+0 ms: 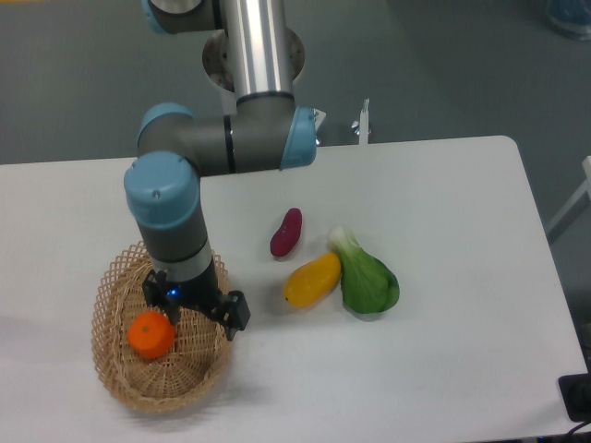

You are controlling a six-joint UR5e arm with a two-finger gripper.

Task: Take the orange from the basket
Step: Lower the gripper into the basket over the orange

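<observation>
One orange (150, 334) is counted, lying inside one basket (115, 369) at the near left part of the desk (443, 351). Three further items are counted outside the basket, toward the middle of the desk: one oblong yellow-orange fruit (312, 280), one dark red elongated item (286, 233) just beyond it, and one green leafy vegetable (367, 277) with a pale stalk end, touching the yellow fruit on its right. One arm is present, its claw (189, 309) lowered over the basket's right half, immediately beside the orange; the claw is fully open, and its fingers are visible beneath the wrist. The desk surface is noted as white, smooth and matte, with a rounded far corner. Grey flooring is seen beyond it. The basket is oval, shallow, of tan woven wicker with an open lattice rim. The orange is round, bright and slightly flattened. The arm is formed of silver tubing with pale blue joint caps.
</observation>
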